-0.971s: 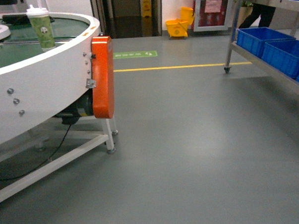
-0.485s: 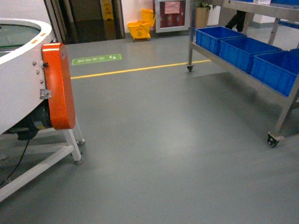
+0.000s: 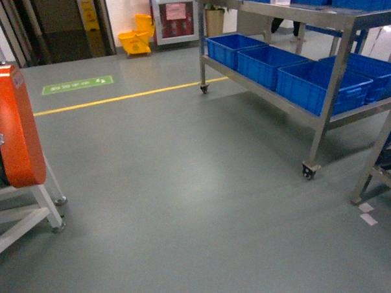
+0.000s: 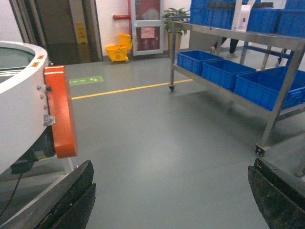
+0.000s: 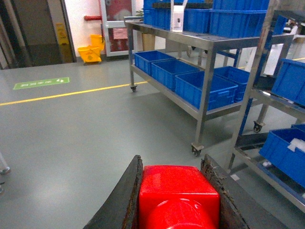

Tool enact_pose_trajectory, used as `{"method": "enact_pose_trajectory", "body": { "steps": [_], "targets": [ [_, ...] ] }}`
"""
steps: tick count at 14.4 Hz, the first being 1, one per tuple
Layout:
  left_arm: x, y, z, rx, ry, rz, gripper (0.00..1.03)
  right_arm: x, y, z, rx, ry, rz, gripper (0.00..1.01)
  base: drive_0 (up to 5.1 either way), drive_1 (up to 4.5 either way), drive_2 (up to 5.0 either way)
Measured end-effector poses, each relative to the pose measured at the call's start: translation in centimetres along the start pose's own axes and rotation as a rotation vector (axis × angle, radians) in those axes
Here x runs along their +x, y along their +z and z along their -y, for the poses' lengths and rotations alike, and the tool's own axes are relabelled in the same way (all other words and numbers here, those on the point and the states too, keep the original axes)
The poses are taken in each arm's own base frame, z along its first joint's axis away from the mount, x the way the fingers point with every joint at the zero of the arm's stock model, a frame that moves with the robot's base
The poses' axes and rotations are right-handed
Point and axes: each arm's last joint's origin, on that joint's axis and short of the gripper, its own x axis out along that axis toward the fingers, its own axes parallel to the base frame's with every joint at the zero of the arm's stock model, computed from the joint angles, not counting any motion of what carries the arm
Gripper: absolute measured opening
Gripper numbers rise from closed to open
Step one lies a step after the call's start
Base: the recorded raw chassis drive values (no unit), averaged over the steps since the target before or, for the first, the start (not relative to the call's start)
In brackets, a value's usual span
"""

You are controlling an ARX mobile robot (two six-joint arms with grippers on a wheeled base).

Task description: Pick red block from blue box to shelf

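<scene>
Red block [image 5: 178, 191] clamped between the two fingers of the right gripper [image 5: 177, 200], so lifted out already, with blue boxes in view on the shelf. Left gripper [image 4: 169, 198] spread wide and empty. Shelf [image 5: 209, 47] ahead and to the right of the loaded gripper, well apart; approach and placing on a tier left to do.

Grey glossy floor [image 3: 185, 205] crossed by a yellow line [image 3: 128, 95], with a green floor sign [image 3: 77, 85] near a dark doorway [image 3: 57, 26]; a yellow mop bucket [image 3: 135, 41] stands beside a red-framed cabinet [image 3: 175, 17]; an orange-guarded white conveyor [image 4: 28, 105] sits left
</scene>
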Motion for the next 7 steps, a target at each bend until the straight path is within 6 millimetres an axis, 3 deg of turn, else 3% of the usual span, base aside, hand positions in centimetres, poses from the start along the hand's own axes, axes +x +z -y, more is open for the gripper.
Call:
{"method": "enact_pose_trajectory", "body": {
  "steps": [7],
  "targets": [
    [0.0,0.0,0.0,0.0,0.0,0.0,0.98,0.0,0.0,0.0,0.0,0.0,0.0,0.28,-1.5,-1.55,-1.5]
  ]
}}
